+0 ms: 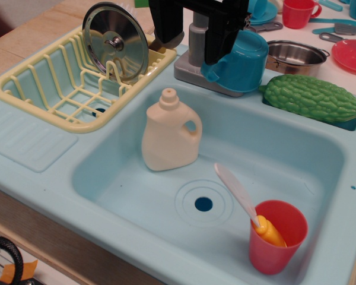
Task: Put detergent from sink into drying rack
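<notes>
The cream detergent jug (169,133) stands upright in the light blue sink (285,154), near the back left wall, with its loop handle to the right. The pale yellow drying rack (47,77) sits left of the sink on the drainboard, with a steel pot lid (114,41) propped in its slots. My black gripper (196,32) hangs at the top of the view, above and behind the jug and in front of the grey faucet. Its jaws are spread wide and hold nothing.
A red cup (276,237) with a yellow-and-white utensil (237,193) stands in the sink's front right corner, near the drain (203,203). A teal cup (243,59), a green bumpy gourd (311,98) and a steel pot (293,56) sit behind the sink.
</notes>
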Available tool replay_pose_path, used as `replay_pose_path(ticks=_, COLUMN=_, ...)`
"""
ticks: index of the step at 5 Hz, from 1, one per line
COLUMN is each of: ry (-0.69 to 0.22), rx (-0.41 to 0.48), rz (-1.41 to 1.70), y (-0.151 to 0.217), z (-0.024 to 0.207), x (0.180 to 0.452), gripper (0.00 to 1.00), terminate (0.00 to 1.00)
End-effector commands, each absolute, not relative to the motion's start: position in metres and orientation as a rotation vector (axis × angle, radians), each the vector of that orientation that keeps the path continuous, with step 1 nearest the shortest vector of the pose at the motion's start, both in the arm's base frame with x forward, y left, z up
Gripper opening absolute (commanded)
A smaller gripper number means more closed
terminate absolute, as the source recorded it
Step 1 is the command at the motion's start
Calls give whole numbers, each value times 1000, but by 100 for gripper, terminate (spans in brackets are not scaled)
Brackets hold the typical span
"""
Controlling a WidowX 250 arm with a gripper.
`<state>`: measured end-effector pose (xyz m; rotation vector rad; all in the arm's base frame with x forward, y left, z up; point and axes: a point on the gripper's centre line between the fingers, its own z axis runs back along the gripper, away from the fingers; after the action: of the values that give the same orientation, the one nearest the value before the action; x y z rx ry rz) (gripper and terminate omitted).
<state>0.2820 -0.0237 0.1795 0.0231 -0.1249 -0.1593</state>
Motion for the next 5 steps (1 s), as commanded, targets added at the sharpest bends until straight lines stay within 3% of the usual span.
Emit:
replay_pose_path(ticks=1, ry=-125, rx=23, rz=-159, y=-24, z=179, x=282, gripper=100, terminate=0)
replay_pose_path(ticks=5, ry=-177, rx=6, rz=-517, y=-33, z=181, x=257, gripper=100, terminate=0)
